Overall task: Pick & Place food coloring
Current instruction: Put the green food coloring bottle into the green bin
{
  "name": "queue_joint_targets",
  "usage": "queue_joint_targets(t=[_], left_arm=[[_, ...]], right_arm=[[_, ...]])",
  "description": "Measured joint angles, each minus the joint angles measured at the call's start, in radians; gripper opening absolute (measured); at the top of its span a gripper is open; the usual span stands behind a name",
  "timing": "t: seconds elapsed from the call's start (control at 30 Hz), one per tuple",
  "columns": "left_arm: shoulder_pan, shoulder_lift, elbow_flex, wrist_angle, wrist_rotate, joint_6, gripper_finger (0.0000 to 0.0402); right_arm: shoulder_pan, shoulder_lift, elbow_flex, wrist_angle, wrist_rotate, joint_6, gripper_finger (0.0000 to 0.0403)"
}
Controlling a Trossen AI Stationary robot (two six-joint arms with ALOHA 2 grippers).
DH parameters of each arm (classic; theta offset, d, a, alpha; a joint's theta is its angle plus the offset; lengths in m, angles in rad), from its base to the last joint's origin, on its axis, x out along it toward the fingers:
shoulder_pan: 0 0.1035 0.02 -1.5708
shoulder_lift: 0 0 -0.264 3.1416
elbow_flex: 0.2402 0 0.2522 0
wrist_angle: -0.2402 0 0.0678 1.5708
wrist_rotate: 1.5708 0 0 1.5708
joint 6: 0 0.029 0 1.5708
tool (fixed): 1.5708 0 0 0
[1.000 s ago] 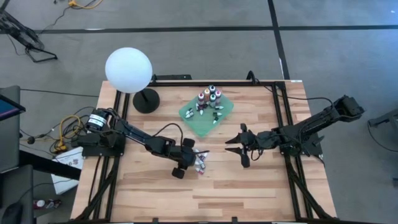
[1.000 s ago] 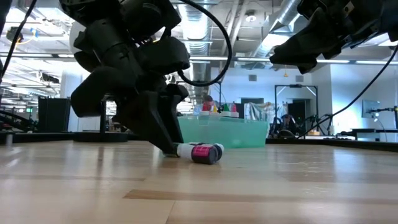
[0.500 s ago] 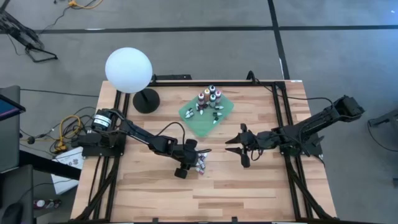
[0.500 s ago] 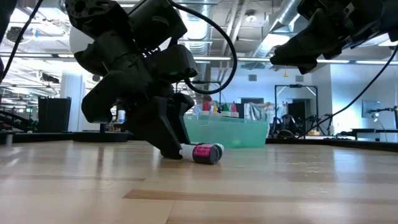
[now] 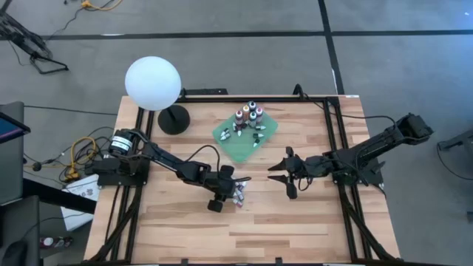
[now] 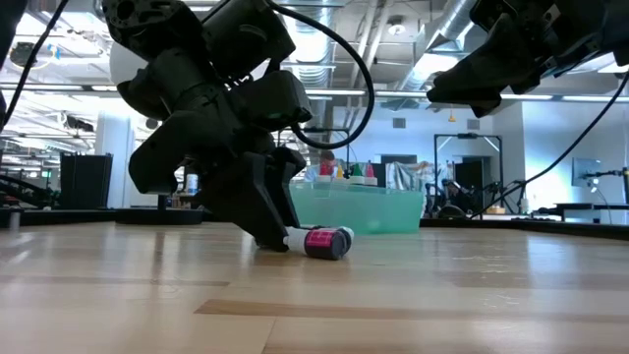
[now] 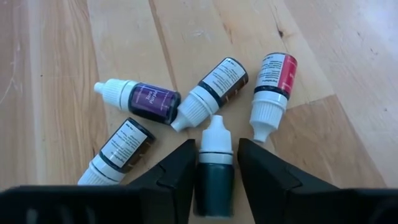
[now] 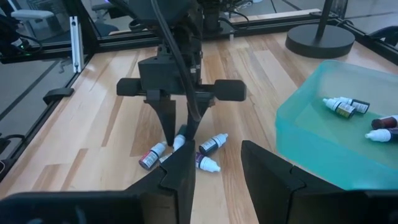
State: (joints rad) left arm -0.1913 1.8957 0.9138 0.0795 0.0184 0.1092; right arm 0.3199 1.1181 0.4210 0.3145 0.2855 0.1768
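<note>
The left hand is set low on the worktop, its two fingers pinching a dark green bottle that lies between them, white cap pointing away; whether the grip is fully firm cannot quite be told from the wrist view. For the lift to go well, the pinch should be kept square on the bottle's body, and the bottle raised straight up so that its neighbours are not dragged along. Close round the fingertips four more bottles lie on their sides: a purple one, a brown one, a red one and another brown one. The right hand waits above the worktop, well to the side, fingers spread and empty. Beyond the cluster sits a green tray, in which several bottles are already gathered, some upright and some lying flat.
</note>
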Motion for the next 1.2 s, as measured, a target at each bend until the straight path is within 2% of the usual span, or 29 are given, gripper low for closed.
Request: queue_joint_targets(t=[0.23, 0.37, 0.97, 1.1, 1.2], left_arm=[[0.0, -0.007, 0.0, -0.003, -0.004, -0.001, 0.0072], [0.0, -0.016, -0.001, -0.01, -0.01, -0.008, 0.0076], [-0.003, -0.124, -0.005, -0.027, -0.169, -0.023, 0.0076], [-0.009, -0.184, -0.005, -0.025, -0.248, -0.02, 0.0076], [-0.015, -0.234, -0.003, -0.02, -0.364, 0.003, 0.0076]], right_arm=[[0.0, 0.0, 0.0, 0.0, 0.0, 0.0, 0.012], [0.0, 0.0, 0.0, -0.002, 0.0, 0.0, 0.012], [0.0, 0.0, 0.0, -0.017, 0.0, 0.0, 0.012], [0.0, 0.0, 0.0, -0.018, 0.0, 0.0, 0.012], [0.0, 0.0, 0.0, -0.018, 0.0, 0.0, 0.012]])
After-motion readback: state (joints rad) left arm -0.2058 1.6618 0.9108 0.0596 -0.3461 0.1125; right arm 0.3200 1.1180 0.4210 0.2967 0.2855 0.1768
